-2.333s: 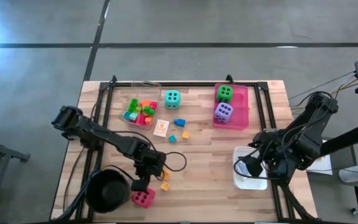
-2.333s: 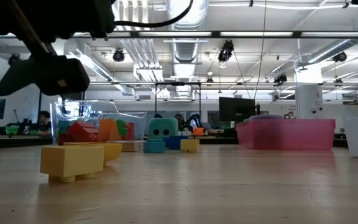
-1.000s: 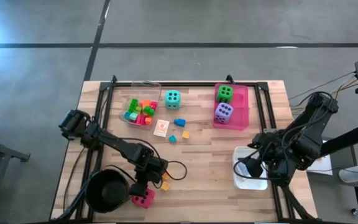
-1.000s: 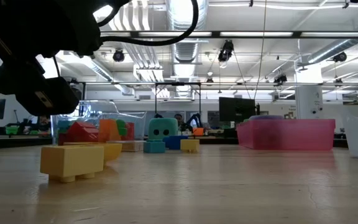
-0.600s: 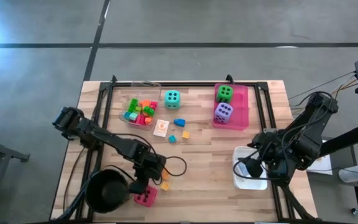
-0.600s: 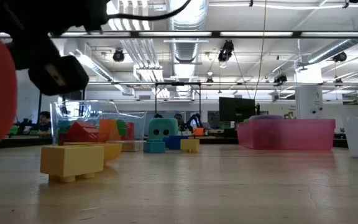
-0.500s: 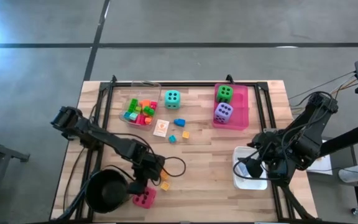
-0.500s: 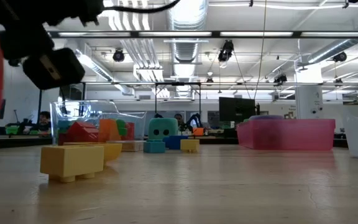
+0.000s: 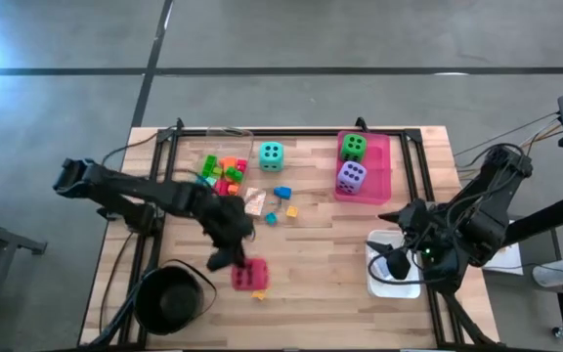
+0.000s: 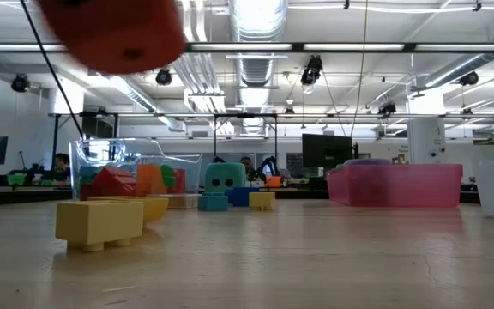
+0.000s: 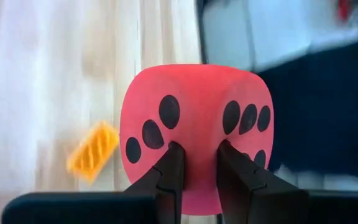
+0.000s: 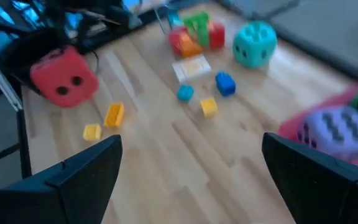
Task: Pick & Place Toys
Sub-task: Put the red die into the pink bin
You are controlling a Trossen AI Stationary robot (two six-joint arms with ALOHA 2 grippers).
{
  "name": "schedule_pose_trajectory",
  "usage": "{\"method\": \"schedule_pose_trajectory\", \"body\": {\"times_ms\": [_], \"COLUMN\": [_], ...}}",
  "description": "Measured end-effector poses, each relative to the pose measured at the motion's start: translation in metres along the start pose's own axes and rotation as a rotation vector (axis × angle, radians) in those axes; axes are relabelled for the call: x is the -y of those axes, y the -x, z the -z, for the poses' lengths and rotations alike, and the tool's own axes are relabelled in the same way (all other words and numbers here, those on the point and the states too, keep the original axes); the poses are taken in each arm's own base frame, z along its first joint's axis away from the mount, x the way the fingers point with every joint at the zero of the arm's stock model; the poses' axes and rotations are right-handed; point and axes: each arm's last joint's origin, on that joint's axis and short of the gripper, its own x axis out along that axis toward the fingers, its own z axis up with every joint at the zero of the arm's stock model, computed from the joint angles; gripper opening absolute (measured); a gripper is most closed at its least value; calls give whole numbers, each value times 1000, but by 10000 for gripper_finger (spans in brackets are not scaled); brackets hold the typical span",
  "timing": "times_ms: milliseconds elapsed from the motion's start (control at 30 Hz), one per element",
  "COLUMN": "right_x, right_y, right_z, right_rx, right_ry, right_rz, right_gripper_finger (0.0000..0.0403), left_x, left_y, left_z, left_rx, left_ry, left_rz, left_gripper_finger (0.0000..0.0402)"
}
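**Pink-red die pinched at the left fingers, lifted off the surface**

My left gripper (image 11: pixel 193 163) holds the pink-red die (image 11: pixel 194 127); my two dark fingers (image 11: pixel 170 171) stand narrow and press into the middle of its near face, dotted faces showing on either side of them. In the high view the die (image 9: pixel 249 275) sits beyond my left gripper (image 9: pixel 225 256), over the wooden surface (image 9: pixel 321 254), beside the round black pot (image 9: pixel 169 298) and just above a small yellow block (image 9: pixel 259 294). In the low view the die (image 10: pixel 114 34) hangs clear of the surface. My right gripper (image 9: pixel 389 264) is rising over the white tray (image 9: pixel 374 284), its fingers (image 12: pixel 92 171) spread wide and holding nothing.
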Motion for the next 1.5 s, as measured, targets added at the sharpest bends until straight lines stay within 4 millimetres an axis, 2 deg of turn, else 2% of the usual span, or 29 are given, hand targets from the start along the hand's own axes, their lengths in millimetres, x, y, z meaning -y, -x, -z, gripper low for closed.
{"method": "schedule_pose_trajectory", "body": {"times_ms": [133,267,500,733,933,1033,1233,1500], "right_x": [-7,-15,-21,-17,-6,-8,-12,-16], "right_y": [-2,-8,-16,-26,-40,-46,-57,-65], "right_z": [-14,-35,-74,-111,-132,-141,-147,-161], "right_rx": [51,127,239,325,297,283,175,129], "right_ry": [150,293,442,484,334,329,367,390], "right_rz": [-32,-61,-106,-196,-282,-326,-306,-286], "right_gripper_finger": [378,378,378,378,378,378,378,378], "left_x": [-10,-21,-18,-15,-17,-20,-23,-22], "left_y": [30,50,78,92,94,94,97,98], "left_z": [-21,-42,-68,-76,-77,-79,-80,-80], "left_rx": [219,424,683,735,772,794,805,817], "left_ry": [38,92,72,90,91,104,126,112], "left_rz": [28,72,234,259,218,197,195,201], "left_gripper_finger": [60,54,48,45,45,45,44,44]}}
